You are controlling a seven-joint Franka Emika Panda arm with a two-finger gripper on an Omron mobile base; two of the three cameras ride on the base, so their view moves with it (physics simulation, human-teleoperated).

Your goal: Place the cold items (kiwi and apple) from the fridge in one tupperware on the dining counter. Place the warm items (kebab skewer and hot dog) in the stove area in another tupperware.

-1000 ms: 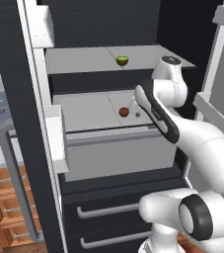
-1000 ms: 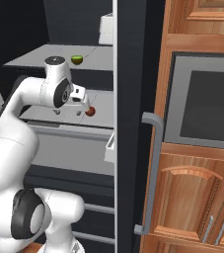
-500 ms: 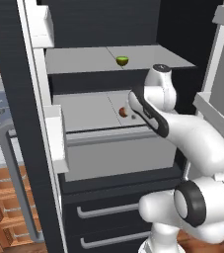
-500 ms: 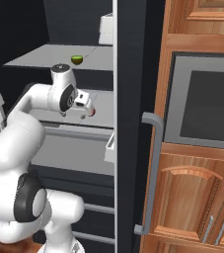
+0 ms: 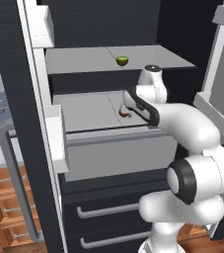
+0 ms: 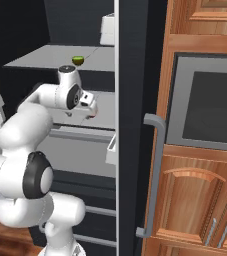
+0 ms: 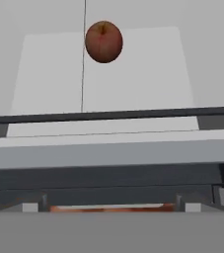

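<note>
Now hand (image 6: 92, 106) has pushed deeper into fridge over past second, fingers spread wide, holding nothing. Apple (image 7: 103, 41) lies on middle shelf (image 5: 91, 111) just ahead of hand; kiwi (image 5: 122, 61) above. Grasp likely next.

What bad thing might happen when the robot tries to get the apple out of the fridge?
The apple is round and lies loose on the flat fridge shelf, so a nudge from the open gripper might roll it away. The arm also reaches in under the shelf holding the kiwi, so it may bump that.
</note>
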